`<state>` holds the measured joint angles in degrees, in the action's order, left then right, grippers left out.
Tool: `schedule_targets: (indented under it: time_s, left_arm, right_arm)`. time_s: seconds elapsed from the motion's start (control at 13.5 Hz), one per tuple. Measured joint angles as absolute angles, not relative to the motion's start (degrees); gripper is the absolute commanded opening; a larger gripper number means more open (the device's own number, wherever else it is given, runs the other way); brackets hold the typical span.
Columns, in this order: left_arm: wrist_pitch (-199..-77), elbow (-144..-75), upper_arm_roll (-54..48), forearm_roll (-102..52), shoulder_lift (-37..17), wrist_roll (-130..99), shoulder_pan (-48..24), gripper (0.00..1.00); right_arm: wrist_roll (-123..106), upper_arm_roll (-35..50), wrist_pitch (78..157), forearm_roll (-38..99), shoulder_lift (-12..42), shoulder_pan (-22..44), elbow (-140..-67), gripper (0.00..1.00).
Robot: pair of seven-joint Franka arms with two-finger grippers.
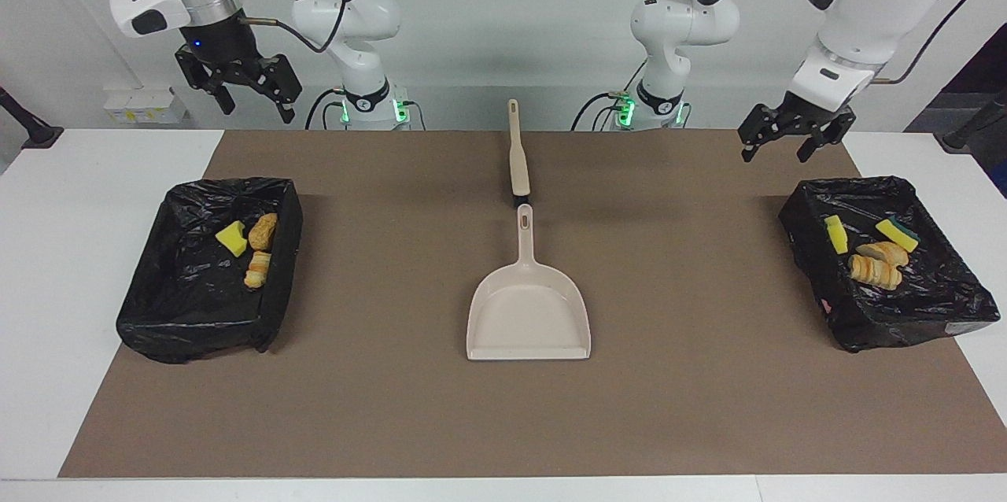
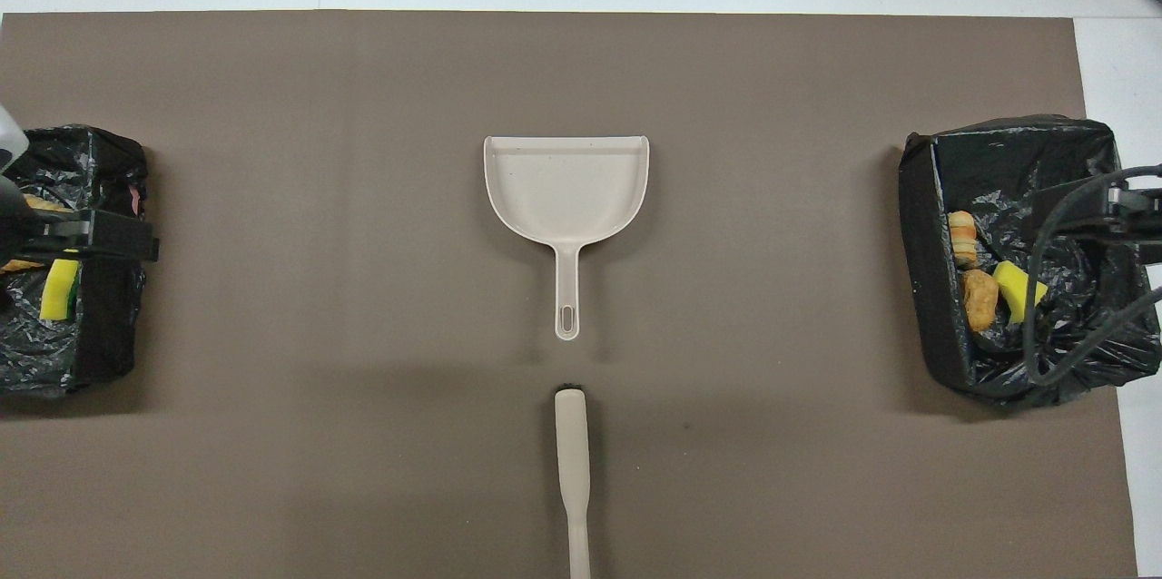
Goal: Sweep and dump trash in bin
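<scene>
You are looking at a white surface [image 1: 102, 171] covered almost wholly by a brown mat [image 1: 393, 407]. A beige dustpan [image 1: 529, 313] lies flat at the mat's middle, its handle pointing toward the robots. A beige brush [image 1: 517, 152] lies in line with that handle, nearer to the robots, a small gap between them. A black-lined bin [image 1: 201, 274] sits at the right arm's end, and a second black-lined bin [image 1: 889, 274] sits at the left arm's end.
</scene>
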<state>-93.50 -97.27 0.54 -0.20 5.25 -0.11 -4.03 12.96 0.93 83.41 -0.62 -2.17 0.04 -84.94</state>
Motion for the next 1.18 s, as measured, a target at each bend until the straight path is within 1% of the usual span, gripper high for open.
schedule_targets:
  time_s: [0.22,0.44,0.89,1.18]
  left_arm:
    - [-91.9,-94.6,0.5,1.0,4.9,1.4,-3.4,1.0]
    - [-85.7,-89.4,-0.1,0.8,4.6,1.4,-3.4,1.0]
    - [-84.6,-89.0,-0.3,0.6,4.0,1.6,-3.5,1.0]
    - [-86.0,-89.0,-0.3,0.2,3.9,1.6,-3.5,1.0]
  right_arm:
    - [13.0,0.9,83.4,-0.6,-2.2,0.0,-84.9,1.0]
    - [13.0,0.9,83.4,-0.6,-2.2,0.0,-84.9,1.0]
    - [13.0,0.9,83.4,-0.6,-2.2,-0.1,-84.9,1.0]
    - [13.0,0.9,83.4,-0.6,-2.2,-0.1,-84.9,1.0]
